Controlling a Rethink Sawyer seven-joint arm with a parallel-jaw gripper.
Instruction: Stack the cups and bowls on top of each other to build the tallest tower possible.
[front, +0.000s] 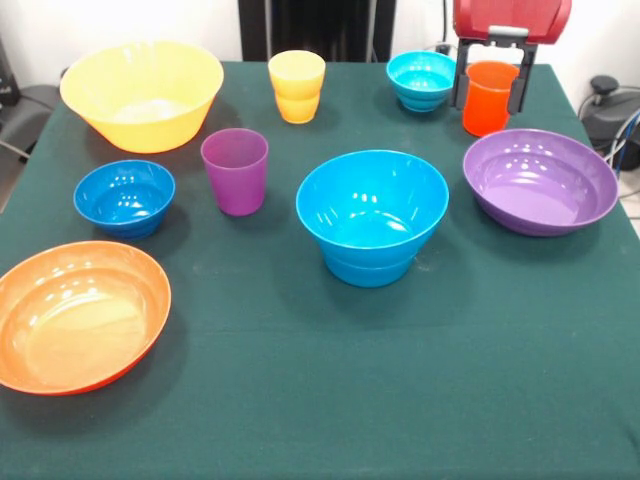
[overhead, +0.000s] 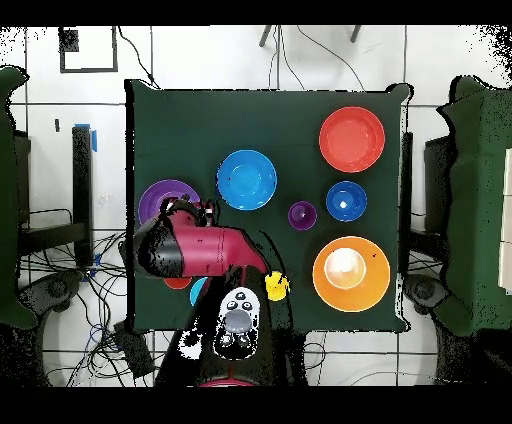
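At one o'clock on the table, gripper (front: 490, 85) fingers only seem to straddle the translucent orange plastic cup (front: 489, 99), open and not clamped; a weak pinch risks slip, toppling toward the small cyan plastic bowl (front: 421, 80).

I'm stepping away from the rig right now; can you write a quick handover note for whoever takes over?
Gripper: its black fingers only seem to straddle the upright orange translucent plastic cup at the far edge; it is not gripped.
On the green table: large yellow bowl, yellow cup, small cyan bowl, wide purple bowl, purple cup, small dark blue bowl, wide orange bowl. One large mid-blue bowl stands alone.
Done: no tower.
Left: all stacking.
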